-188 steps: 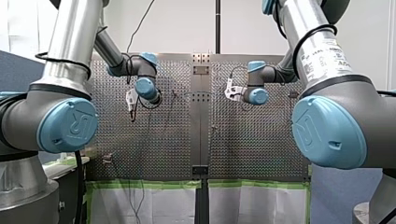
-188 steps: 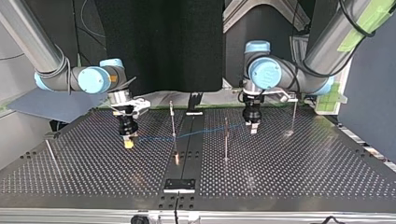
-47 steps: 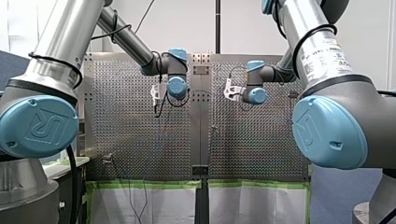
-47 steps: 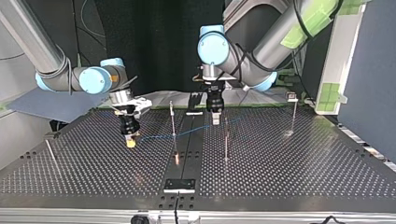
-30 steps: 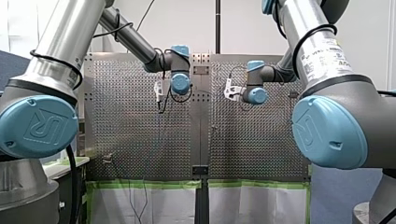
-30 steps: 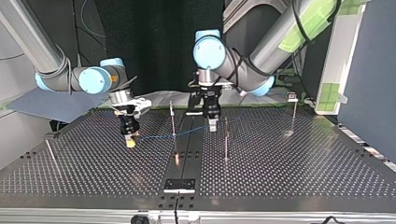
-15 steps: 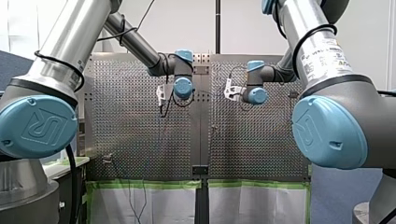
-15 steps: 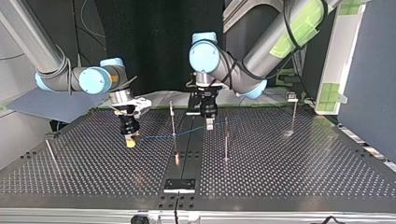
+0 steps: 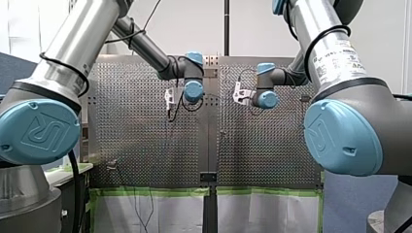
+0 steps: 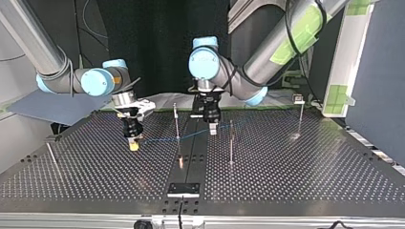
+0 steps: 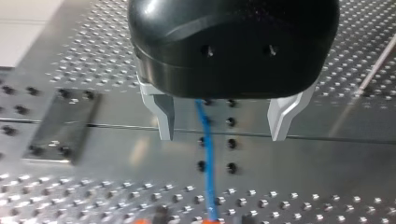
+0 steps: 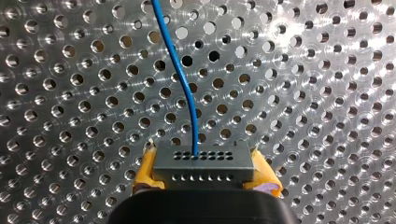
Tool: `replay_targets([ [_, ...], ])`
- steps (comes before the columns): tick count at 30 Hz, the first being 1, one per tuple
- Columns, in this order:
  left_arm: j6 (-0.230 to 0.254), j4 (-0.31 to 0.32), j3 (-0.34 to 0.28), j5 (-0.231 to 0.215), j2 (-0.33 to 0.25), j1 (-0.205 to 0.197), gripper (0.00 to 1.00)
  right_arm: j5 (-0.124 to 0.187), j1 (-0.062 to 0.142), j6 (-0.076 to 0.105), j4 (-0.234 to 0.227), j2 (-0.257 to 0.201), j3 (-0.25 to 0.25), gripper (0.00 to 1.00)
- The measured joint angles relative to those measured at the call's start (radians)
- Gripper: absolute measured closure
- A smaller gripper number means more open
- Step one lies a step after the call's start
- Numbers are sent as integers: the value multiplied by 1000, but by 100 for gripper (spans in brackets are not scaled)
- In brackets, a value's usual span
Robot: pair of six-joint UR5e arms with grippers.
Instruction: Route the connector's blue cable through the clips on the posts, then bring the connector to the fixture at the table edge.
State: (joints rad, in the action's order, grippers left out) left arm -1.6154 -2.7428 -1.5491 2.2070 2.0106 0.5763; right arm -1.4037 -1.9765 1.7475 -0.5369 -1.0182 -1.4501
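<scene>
Top view shows perforated table (image 10: pixel 296 171), dark backdrop (image 10: pixel 157 43); left hand (image 10: pixel 213 130) wide, right hand (image 10: pixel 133 144) gripping connector (image 12: pixel 203 167).

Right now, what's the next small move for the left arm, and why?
Probably close my left gripper on the cable: its open fingers straddle it, though height is hard to judge, and my right gripper holds the connector, anchoring that end.

Four cameras on one perforated table (image 10: pixel 286 162)
One sits behind the arms (image 9: pixel 77 53), looking to twelve o'clock; another, low across the table, faces back toward six. Both wrist cameras hover close, sharing the blue cable (image 11: pixel 205 154).
</scene>
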Motion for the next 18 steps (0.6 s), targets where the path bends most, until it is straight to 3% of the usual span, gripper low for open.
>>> replay_targets([
  [9, -8, -23, 67, 20, 40, -6, 0, 0, -1, -1, 1, 0, 0, 100],
  [18, -16, -19, 76, 22, 41, -2, 0, 0, -1, -1, 3, 0, 0, 100],
])
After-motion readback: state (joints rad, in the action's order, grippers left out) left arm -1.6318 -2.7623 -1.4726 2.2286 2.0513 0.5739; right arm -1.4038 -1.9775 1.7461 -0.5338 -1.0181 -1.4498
